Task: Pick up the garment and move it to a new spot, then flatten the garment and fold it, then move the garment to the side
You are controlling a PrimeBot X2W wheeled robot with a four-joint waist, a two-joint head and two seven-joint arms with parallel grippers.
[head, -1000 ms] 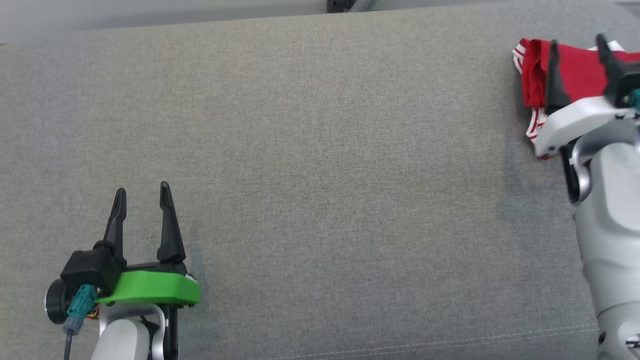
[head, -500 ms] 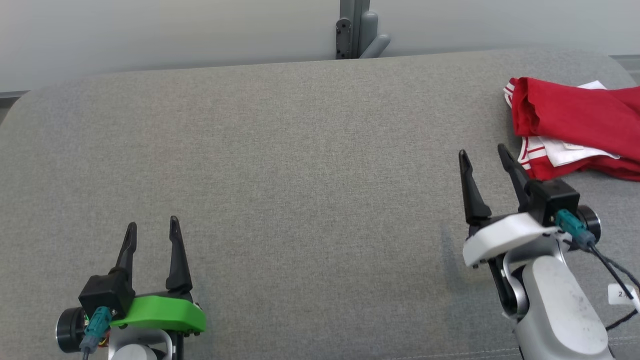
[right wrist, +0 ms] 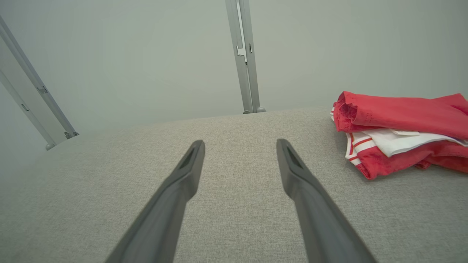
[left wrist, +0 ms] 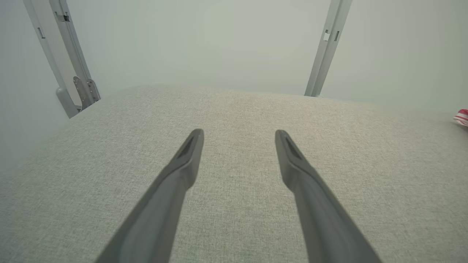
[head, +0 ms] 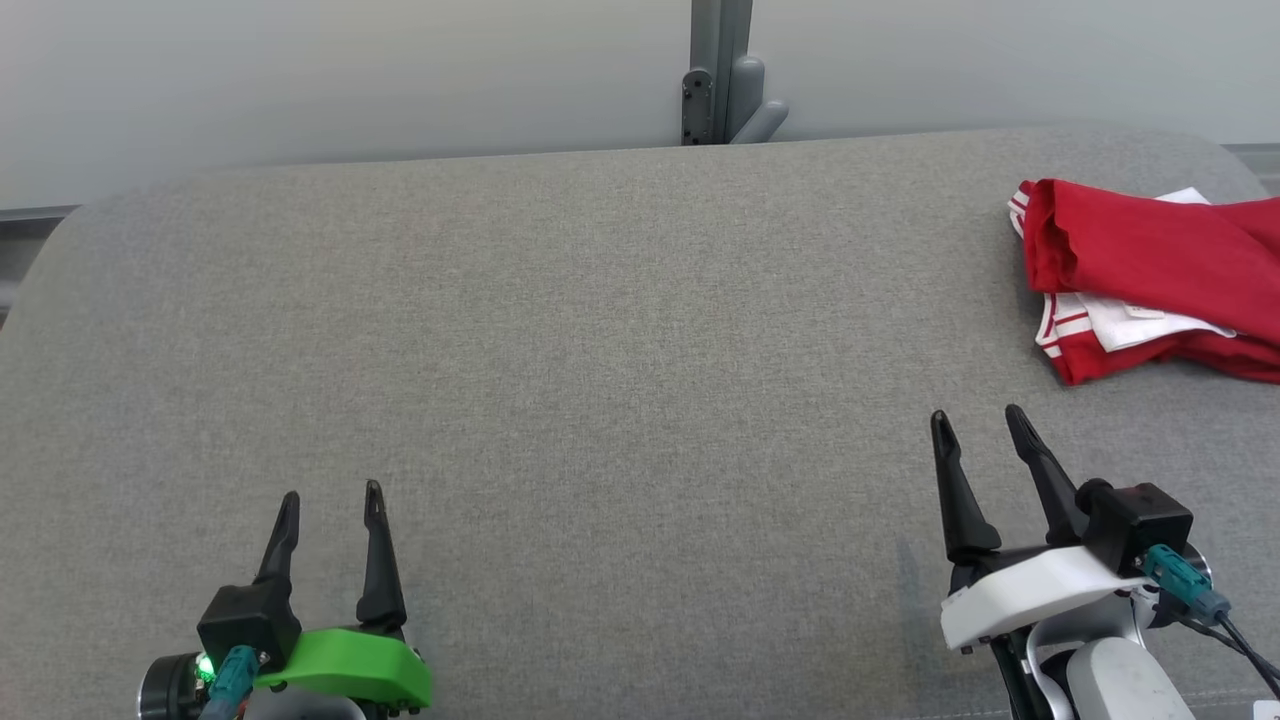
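A grey fabric-covered worktop (head: 600,350) filled most of the frame. A folded red garment with white trim (head: 1140,270) lay at its upper right.

The garment (head: 1130,240) was red, with thin white stripes along one edge. A white part peeked out from the middle of it. It was folded into a small, thick pile, with a soft rolled fold on its left side. It lay flat on the gray cushion (head: 600,350), far over on the right and near the back edge. Its right end ran out of the head view.
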